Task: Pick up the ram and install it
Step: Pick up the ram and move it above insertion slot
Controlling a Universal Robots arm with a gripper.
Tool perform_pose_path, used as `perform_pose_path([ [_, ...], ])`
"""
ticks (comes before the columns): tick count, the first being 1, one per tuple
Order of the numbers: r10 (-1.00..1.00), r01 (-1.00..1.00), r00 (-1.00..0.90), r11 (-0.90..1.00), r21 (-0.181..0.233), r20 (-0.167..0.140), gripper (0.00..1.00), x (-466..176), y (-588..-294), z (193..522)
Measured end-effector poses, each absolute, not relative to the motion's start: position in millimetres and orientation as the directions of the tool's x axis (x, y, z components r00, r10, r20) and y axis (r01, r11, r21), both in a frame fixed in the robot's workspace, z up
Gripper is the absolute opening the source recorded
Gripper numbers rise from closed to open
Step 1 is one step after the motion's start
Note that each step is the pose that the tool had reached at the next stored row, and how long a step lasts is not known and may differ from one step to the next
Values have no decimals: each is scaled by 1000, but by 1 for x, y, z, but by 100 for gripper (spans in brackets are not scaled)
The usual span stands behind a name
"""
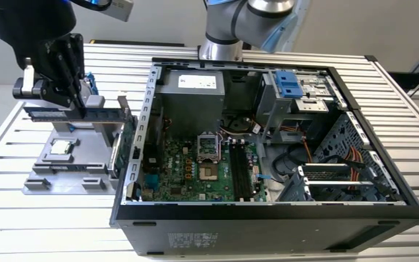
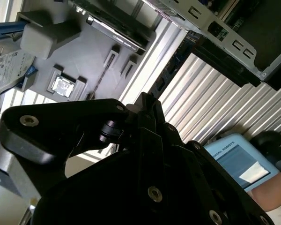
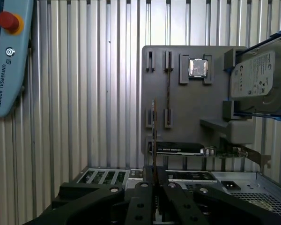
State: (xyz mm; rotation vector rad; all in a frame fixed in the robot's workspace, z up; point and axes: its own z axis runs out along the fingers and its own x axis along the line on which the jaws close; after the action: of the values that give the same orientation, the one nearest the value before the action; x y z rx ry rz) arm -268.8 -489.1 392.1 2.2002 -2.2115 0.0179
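At the worktop's edge on the exterior view's left, above the grey tray (image 1: 64, 184): end effector (image 1: 77, 109) clamped shut on the ram (image 1: 106, 114), stick level, gripped near mid-length, jutting out either side of the grip. Further right, open computer case (image 1: 268, 215), its near side edge close to the ram's right end.
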Motion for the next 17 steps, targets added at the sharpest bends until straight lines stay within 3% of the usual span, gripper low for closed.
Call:
perform_pose_path([
  [17,-1000,-1000,-5,5,7,24,0,-250,-489,392],
])
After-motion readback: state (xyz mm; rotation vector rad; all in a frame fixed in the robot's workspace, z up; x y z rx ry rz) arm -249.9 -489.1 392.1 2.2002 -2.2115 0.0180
